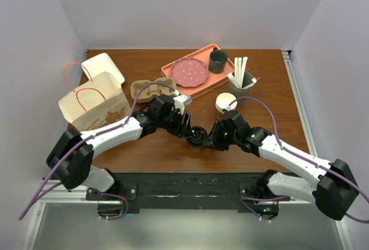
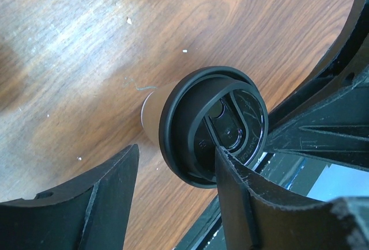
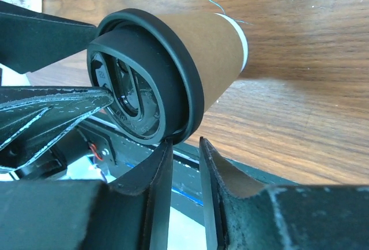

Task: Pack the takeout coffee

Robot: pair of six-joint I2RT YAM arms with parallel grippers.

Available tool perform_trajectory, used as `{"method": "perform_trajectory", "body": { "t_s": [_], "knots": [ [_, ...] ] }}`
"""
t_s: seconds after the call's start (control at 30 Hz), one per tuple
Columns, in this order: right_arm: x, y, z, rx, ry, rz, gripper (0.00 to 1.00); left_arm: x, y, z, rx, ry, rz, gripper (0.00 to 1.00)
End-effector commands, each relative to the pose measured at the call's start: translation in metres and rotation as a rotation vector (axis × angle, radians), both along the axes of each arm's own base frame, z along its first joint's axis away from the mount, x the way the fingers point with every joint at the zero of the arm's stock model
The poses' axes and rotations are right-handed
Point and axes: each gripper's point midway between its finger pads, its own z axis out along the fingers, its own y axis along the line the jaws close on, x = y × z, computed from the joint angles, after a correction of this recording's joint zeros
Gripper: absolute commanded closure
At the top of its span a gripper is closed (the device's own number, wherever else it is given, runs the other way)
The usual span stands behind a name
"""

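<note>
The brown takeout coffee (image 3: 216, 48), black sip lid (image 2: 190, 117) on, stands at the tips of the wide-spread left gripper (image 2: 179, 151), one finger touching the lid. The right gripper (image 3: 185, 145) has its fingers nearly together at the rim; I cannot tell whether they pinch it

A small takeout coffee cup (image 3: 213, 48) of plain brown kraft paper, with a thin white edge showing at its base. A round black plastic sip lid (image 2: 184, 106) with a raised rim covers its mouth. It stands on the wooden table (image 1: 161, 153), near the middle of the front edge
</note>
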Motion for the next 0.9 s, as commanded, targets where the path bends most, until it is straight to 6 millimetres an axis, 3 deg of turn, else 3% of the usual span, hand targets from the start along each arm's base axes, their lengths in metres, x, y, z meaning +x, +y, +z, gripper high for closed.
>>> {"method": "perform_trajectory", "body": {
  "t_s": [0.0, 0.2, 0.27, 0.3, 0.43, 0.53, 0.87],
  "knots": [
    [-0.026, -0.06, -0.063, -0.277, 0.126, -0.085, 0.75, -0.012, 0.025, -0.047, 0.153, 0.078, 0.029, 0.41],
    [-0.02, -0.064, -0.058, -0.294, 0.086, -0.101, 0.76, -0.012, 0.028, -0.053, 0.172, 0.09, 0.035, 0.42],
    [-0.009, -0.057, -0.037, -0.27, 0.035, -0.086, 0.75, -0.011, 0.027, -0.054, 0.173, 0.094, 0.037, 0.42],
    [0.005, -0.051, -0.015, -0.251, -0.021, -0.099, 0.73, -0.011, 0.026, -0.054, 0.169, 0.094, 0.038, 0.42],
    [0.028, -0.054, 0.039, -0.274, -0.144, -0.124, 0.69, -0.011, 0.025, -0.055, 0.168, 0.099, 0.037, 0.42],
    [0.04, -0.056, 0.056, -0.296, -0.183, -0.129, 0.69, -0.01, 0.024, -0.055, 0.163, 0.101, 0.041, 0.42],
    [0.062, -0.042, 0.057, -0.312, -0.224, -0.063, 0.7, -0.011, 0.024, -0.054, 0.164, 0.105, 0.038, 0.42]
  ]
}}
